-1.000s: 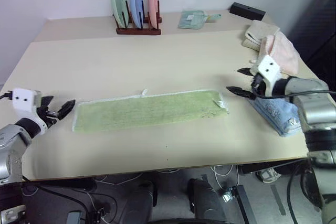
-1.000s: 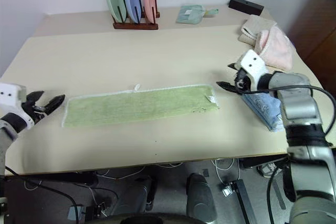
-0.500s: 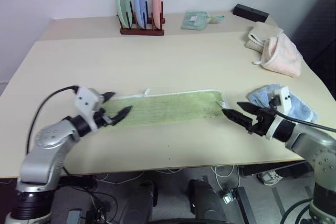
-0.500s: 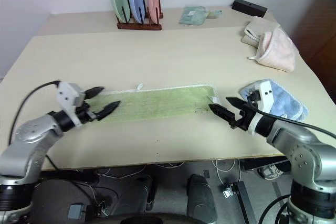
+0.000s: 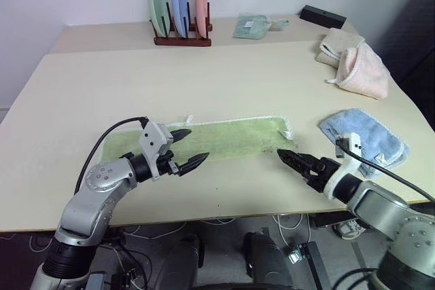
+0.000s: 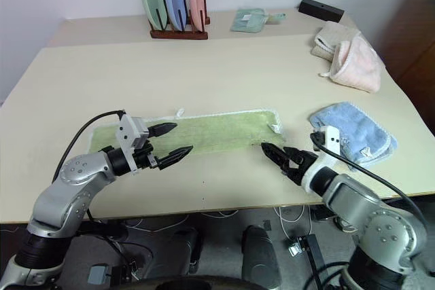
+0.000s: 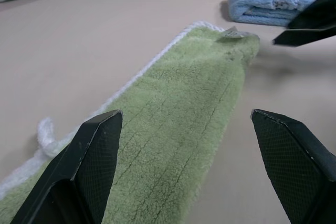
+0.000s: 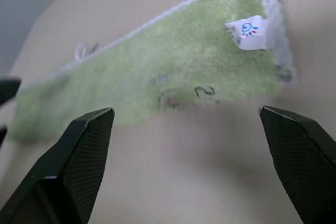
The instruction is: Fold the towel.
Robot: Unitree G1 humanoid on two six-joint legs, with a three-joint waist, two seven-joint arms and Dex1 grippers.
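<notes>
1. The counter (image 5: 224,79) is big, flat and pale tan.
2. The towel (image 5: 231,137) is green with a white edge. It lies flat in a long strip across the near middle of the counter. A small white tag (image 8: 245,31) sits at its right end.
3. The left gripper (image 5: 187,149) is over the left part of the towel. Its fingers (image 7: 94,161) are spread wide apart and hold nothing.
4. The right gripper (image 5: 291,161) is on the near side of the towel's right end, very close to its corner. Its fingers (image 8: 79,161) are spread wide too and hold nothing.
5. A blue towel (image 5: 363,137) lies bunched on the right, just past the right gripper.
6. A pink cloth (image 5: 363,69) lies at the far right, on top of a tan cloth (image 5: 336,40).
7. A plate rack (image 5: 180,35) stands at the far side with a green, a blue and a pink plate standing up in it.
8. A little green dustpan (image 5: 253,26) lies to the right of the rack.
9. A black box (image 5: 323,15) sits at the far right corner.
</notes>
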